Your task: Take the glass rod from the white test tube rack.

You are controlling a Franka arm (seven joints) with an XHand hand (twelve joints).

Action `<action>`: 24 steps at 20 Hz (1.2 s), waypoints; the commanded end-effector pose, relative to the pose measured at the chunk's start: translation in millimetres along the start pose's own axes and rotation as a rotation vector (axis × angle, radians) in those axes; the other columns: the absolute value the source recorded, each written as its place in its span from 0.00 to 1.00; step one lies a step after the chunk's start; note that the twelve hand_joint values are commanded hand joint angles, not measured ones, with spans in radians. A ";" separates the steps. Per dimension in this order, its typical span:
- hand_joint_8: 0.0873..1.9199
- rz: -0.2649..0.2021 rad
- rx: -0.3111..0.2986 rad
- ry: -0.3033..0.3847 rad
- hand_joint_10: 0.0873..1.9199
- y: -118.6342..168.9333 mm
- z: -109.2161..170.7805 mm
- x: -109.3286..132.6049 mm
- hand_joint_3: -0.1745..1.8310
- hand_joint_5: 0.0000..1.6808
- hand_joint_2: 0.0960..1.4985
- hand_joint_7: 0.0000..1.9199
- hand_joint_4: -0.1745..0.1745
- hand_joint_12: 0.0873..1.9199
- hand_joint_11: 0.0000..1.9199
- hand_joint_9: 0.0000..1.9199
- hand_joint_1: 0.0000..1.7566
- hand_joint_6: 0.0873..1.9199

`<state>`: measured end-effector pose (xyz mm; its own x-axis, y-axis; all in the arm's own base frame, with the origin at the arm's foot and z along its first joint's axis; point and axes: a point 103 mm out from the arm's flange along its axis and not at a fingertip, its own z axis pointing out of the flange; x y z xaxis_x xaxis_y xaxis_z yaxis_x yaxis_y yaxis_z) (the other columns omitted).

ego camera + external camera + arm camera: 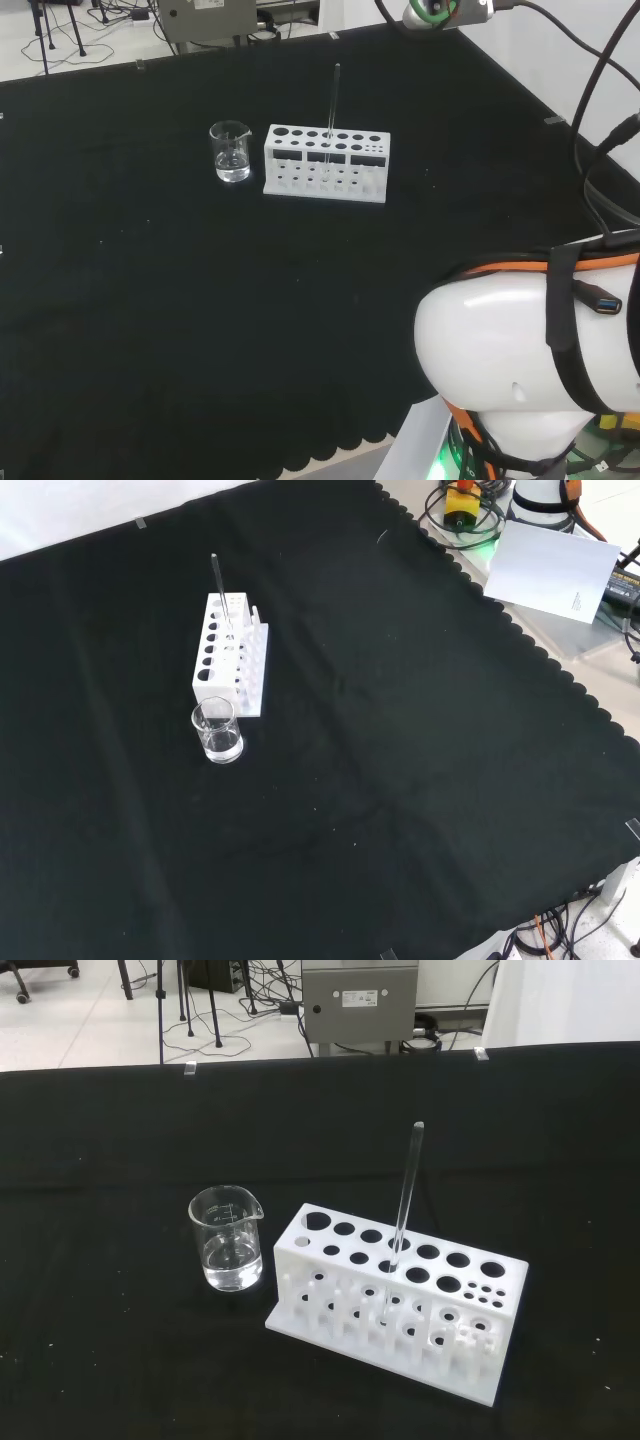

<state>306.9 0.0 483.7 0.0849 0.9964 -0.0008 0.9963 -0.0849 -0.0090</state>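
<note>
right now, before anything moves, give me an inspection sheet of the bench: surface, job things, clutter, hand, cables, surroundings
surface: black cloth covers the bench, scalloped edge at the front view's right; no spills seen.
job's things: glass rod stands nearly upright in a hole of the white test tube rack; the other holes look empty.
clutter: one small glass beaker with a little clear liquid, beside the rack and apart from it.
hand: nothing seen; the arm's white link is at the head view's right.
cables: black cables run along the arm; more lie on the floor beyond the bench.
surroundings: grey metal box and stand legs behind the bench; a white sheet off the cloth in the front view.
</note>
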 end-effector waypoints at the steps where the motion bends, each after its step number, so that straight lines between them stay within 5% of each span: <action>1: 0.23 0.000 -0.008 -0.006 0.20 0.3 0.5 -2.0 0.34 0.19 0.55 0.16 0.08 0.57 0.13 0.25 0.40 0.02; 4: 0.21 0.003 0.003 -0.009 0.37 2.9 3.0 -1.8 0.28 0.07 0.62 0.02 0.10 0.64 0.01 0.04 0.33 0.00; 9: 0.24 -0.010 -0.006 -0.013 0.43 5.7 4.1 2.6 0.28 0.07 0.62 0.00 0.11 0.65 0.00 0.01 0.33 0.00; 15: 0.41 -0.008 0.000 -0.013 0.45 18.0 4.5 0.3 0.29 0.09 0.62 0.02 0.09 0.74 0.02 0.12 0.32 0.00; 19: 0.44 -0.015 0.046 -0.005 0.45 53.9 8.2 -9.0 0.30 0.11 0.61 0.07 0.07 0.74 0.07 0.21 0.32 0.00; 24: 0.45 -0.011 0.005 -0.017 0.44 88.3 -1.3 -16.3 0.30 0.13 0.61 0.11 0.06 0.73 0.11 0.27 0.32 0.00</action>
<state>331.9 -4.9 494.5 0.0736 0.9973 -0.0042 0.9972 -0.0735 0.0158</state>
